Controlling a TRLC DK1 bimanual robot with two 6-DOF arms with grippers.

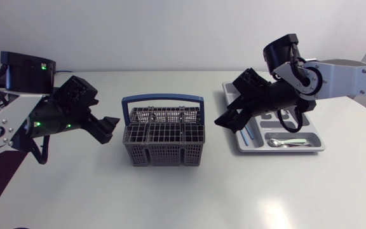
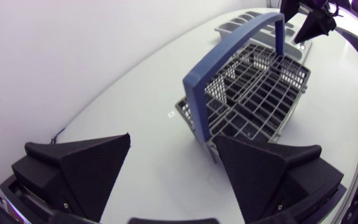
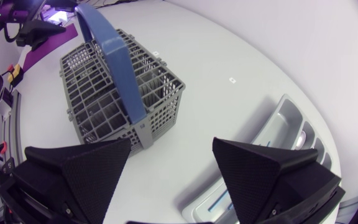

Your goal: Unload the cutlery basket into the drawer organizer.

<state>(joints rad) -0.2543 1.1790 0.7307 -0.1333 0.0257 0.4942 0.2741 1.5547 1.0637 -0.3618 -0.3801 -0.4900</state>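
Fingers wide open, empty, on left gripper (image 2: 172, 137) beside basket (image 1: 164, 137), likewise right gripper (image 3: 171, 140) by organizer (image 1: 284, 150)

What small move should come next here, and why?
Probably lift the right pincer clear of the organizer, toward rest: it and the left pincer are open and empty, the basket shows no cutlery in either wrist view, and a spoon lies in the organizer.
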